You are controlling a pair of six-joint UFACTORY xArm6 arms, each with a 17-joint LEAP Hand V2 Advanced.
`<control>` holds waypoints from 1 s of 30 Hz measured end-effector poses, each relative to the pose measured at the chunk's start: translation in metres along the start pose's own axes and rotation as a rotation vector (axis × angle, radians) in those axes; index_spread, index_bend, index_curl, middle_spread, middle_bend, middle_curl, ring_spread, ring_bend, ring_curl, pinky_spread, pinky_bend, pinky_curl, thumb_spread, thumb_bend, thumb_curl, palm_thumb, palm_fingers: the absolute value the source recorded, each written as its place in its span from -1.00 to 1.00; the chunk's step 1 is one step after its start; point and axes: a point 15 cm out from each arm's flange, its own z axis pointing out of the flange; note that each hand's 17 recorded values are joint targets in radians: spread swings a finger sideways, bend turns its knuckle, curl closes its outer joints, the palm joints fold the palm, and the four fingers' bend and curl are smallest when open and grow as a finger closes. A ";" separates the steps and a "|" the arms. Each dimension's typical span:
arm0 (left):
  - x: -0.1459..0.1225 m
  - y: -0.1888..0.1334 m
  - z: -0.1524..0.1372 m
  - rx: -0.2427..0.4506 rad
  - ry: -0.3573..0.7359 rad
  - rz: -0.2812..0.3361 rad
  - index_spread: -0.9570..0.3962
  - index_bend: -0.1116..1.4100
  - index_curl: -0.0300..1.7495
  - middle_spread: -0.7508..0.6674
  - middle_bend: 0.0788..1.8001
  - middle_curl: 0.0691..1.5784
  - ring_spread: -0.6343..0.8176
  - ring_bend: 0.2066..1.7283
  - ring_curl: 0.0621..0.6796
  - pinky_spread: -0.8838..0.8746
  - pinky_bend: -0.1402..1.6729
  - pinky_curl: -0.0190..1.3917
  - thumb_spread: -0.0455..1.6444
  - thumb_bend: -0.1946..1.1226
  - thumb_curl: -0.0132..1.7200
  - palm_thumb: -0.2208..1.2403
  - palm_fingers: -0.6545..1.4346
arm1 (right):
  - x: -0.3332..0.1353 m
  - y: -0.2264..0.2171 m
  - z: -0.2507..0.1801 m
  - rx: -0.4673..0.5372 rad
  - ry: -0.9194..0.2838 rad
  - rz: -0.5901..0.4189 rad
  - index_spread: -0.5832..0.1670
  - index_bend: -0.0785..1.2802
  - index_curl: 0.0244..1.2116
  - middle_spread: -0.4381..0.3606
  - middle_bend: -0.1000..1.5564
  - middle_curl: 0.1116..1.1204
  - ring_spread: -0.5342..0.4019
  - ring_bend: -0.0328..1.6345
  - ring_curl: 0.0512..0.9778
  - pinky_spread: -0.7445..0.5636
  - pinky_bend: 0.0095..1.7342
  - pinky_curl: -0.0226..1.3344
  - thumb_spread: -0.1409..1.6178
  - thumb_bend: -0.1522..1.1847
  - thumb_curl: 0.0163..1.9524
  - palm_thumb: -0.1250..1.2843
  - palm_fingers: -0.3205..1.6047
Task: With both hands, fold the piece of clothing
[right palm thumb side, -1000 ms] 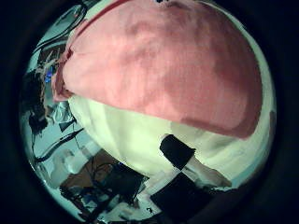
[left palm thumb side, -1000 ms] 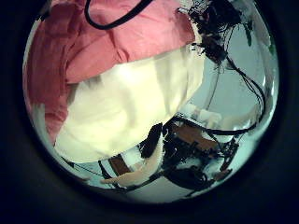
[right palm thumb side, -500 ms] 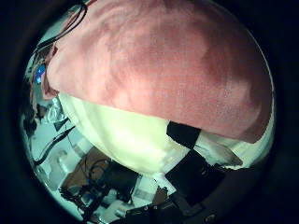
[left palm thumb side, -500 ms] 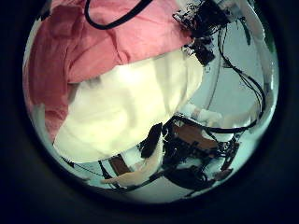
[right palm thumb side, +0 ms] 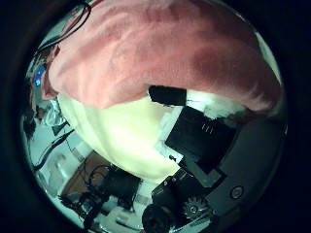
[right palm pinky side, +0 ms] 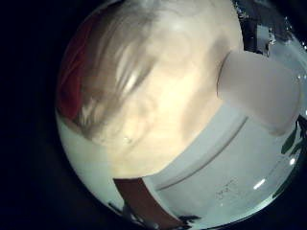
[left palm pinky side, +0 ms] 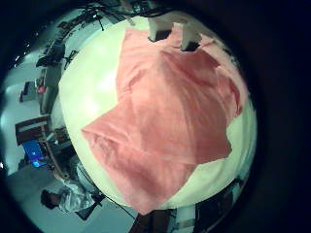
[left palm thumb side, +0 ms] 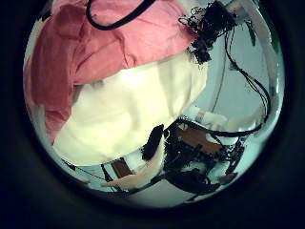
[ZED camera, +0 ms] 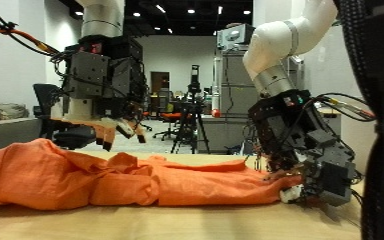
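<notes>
shirt: one orange-pink shirt (ZED camera: 139, 180), rumpled and stretched long across the pale table (ZED camera: 179, 222), sleeve bunched toward 9 o'clock
right hand: the right hand (ZED camera: 305, 165) is down at the shirt's 3 o'clock end, fingers curled into the cloth, grasping it
left hand: the left hand (ZED camera: 102, 90) hangs above the shirt at about 11 o'clock, fingers loose, holding nothing
hands counted: two

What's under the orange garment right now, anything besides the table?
The orange garment lies crumpled on the pale table. The right hand touches its end; the left hand hangs above. Anything beneath the cloth is covered.
</notes>
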 end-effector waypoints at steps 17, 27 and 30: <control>-0.009 0.004 -0.006 0.008 -0.009 -0.014 0.36 -0.63 -0.60 0.36 -0.88 -0.72 0.52 -0.65 -0.45 0.59 -0.59 -0.52 0.19 -0.75 -0.64 -0.40 -0.38 | 0.031 0.053 -0.029 0.032 0.037 0.039 -0.24 0.53 0.17 -0.30 0.51 0.21 -0.36 0.52 0.17 -0.55 0.23 -0.08 0.21 -0.74 -0.53 0.70 0.62; -0.010 0.006 -0.010 0.015 -0.014 -0.017 0.36 -0.63 -0.60 0.35 -0.88 -0.72 0.52 -0.65 -0.46 0.59 -0.59 -0.52 0.19 -0.75 -0.64 -0.40 -0.38 | 0.059 0.085 -0.056 0.094 0.072 0.062 -0.14 0.66 0.27 -0.24 0.61 0.30 -0.33 0.61 0.27 -0.43 0.34 0.02 0.26 -0.75 -0.41 0.79 0.51; -0.012 0.007 -0.012 0.019 -0.016 -0.022 0.36 -0.63 -0.60 0.35 -0.88 -0.72 0.52 -0.65 -0.46 0.58 -0.59 -0.52 0.20 -0.75 -0.64 -0.40 -0.38 | 0.062 0.088 -0.075 0.147 0.085 0.067 -0.12 0.69 0.29 -0.24 0.63 0.33 -0.32 0.62 0.30 -0.40 0.36 0.05 0.28 -0.76 -0.38 0.79 0.49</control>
